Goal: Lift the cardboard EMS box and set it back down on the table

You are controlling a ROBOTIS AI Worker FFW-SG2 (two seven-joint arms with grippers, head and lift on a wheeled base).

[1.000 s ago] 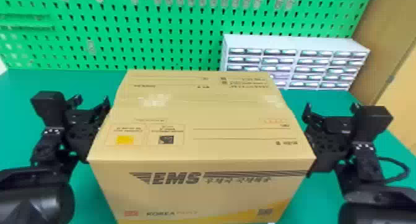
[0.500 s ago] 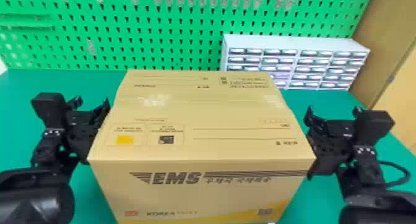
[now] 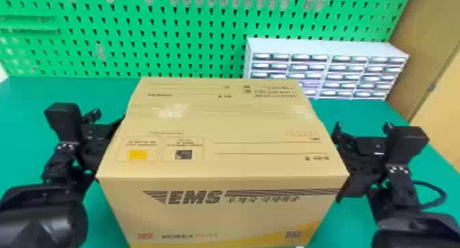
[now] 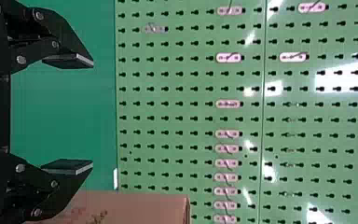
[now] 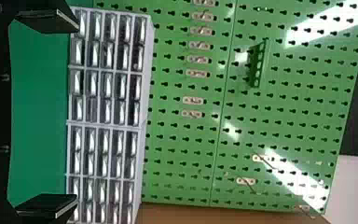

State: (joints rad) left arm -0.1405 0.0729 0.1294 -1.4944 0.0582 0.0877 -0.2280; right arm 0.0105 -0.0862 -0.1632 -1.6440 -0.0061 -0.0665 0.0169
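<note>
The left gripper and right gripper were black, the box between them tan with dark stripes, the board beyond green, black-dotted.

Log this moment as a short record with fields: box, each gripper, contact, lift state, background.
box: cardboard box, closed top, between the two arms
left gripper: beside the box's left side, jaws open, nothing between them
right gripper: beside the box's right side, jaws open, nothing between them
contact: cannot tell whether either arm presses the box
lift state: not lifted
surface: green table
background: green pegboard; drawer cabinet behind the box, toward the right
</note>
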